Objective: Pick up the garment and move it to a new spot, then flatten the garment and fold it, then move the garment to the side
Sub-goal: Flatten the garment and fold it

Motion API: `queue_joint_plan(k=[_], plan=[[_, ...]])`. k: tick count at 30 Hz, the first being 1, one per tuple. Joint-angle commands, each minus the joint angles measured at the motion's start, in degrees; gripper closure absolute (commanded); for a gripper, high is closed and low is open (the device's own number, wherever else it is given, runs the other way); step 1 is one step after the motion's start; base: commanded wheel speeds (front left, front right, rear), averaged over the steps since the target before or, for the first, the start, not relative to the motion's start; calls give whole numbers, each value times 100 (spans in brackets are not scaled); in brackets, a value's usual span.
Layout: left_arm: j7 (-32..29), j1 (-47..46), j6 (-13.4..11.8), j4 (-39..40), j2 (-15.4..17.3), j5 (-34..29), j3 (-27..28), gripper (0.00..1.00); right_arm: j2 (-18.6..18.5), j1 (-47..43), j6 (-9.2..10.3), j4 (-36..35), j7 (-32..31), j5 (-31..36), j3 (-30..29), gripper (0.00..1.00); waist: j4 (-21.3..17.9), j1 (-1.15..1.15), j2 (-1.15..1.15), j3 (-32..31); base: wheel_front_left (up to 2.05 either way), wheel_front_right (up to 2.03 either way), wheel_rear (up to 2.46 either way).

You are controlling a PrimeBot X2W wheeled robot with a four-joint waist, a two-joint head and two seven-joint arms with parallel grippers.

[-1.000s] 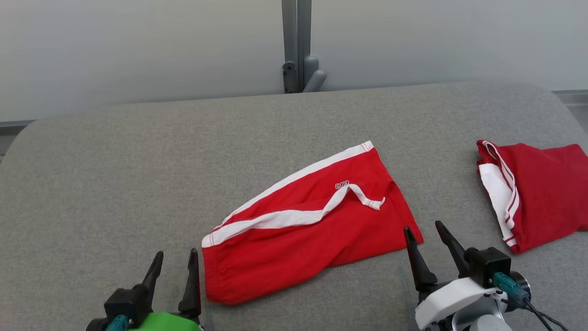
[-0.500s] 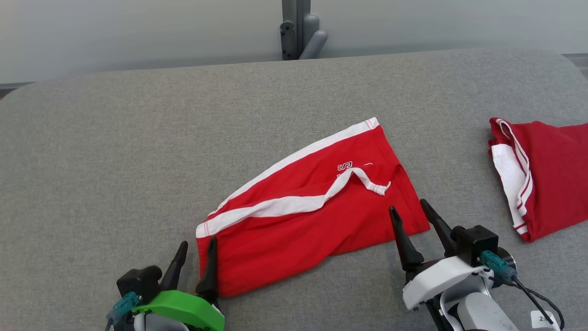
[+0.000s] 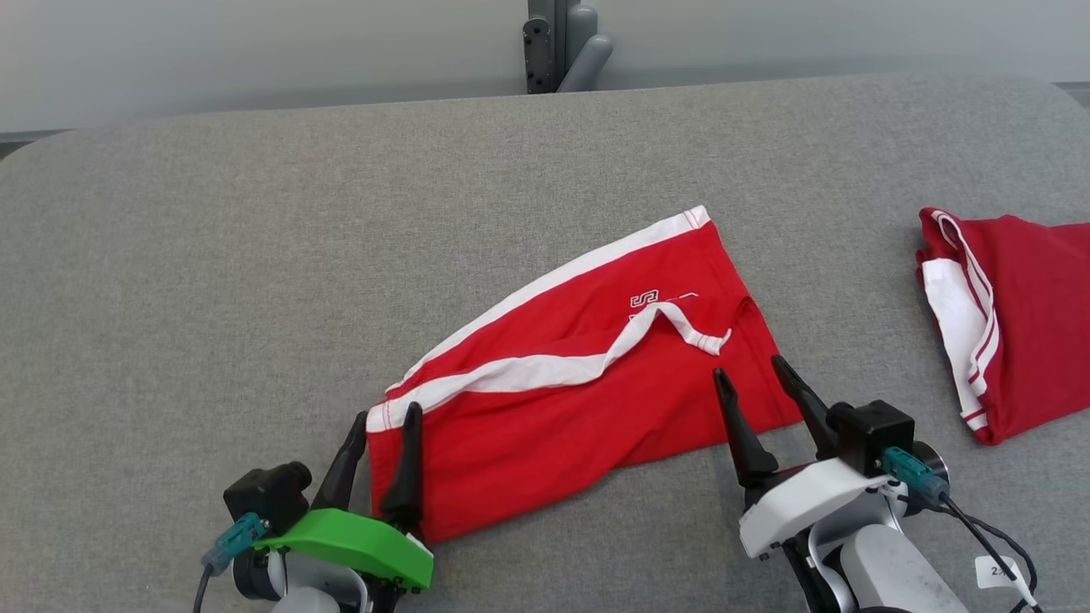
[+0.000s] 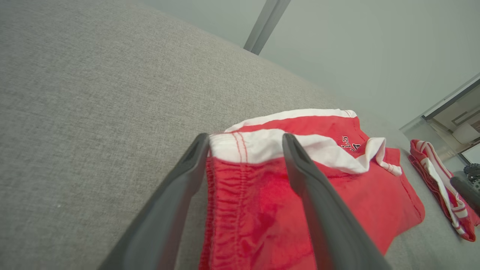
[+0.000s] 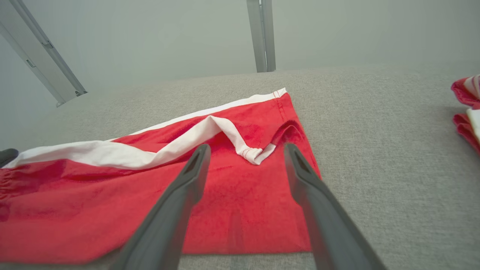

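The garment [image 3: 579, 375], red shorts with white side stripes, lies spread slantwise on the grey table [image 3: 255, 255]. My left gripper [image 3: 385, 417] stands open at the shorts' elastic waistband corner, one finger on each side of the white stripe's end [image 4: 243, 144]. Over the hem corner at the other end, my right gripper [image 3: 749, 370] is open too, its fingers above the red cloth. In the right wrist view the folded-back white stripe [image 5: 225, 140] lies just ahead of the right gripper [image 5: 245, 150]. Nothing is gripped.
A second red and white garment [image 3: 1005, 323] lies folded at the table's right edge, also seen as red cloth [image 5: 467, 108] in the right wrist view. A grey post [image 3: 558, 42] rises behind the table's far edge against a pale wall.
The camera has tipped down, shifting the scene up. Both grippers have moved forward onto the shorts' near corners, the left to the waistband, the right to the hem. Both stay open.
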State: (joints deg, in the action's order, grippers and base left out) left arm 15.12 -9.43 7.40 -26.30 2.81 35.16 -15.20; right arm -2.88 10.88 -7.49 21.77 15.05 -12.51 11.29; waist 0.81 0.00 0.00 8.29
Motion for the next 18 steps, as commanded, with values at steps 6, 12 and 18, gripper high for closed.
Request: queue_joint_plan(k=[6,12,18], plan=[[-2,-87,14,-75,22,122,-61,0,-12,95,2,-13,14,-47,27,0,8,0,0,46,0,0,0],[-2,-121,14,-109,21,206,-33,0,-12,112,2,-1,14,-85,10,0,7,0,0,58,0,0,0],[-2,-128,14,-78,20,367,-141,9,-11,108,2,-11,14,-117,-9,0,14,0,0,70,0,0,0]])
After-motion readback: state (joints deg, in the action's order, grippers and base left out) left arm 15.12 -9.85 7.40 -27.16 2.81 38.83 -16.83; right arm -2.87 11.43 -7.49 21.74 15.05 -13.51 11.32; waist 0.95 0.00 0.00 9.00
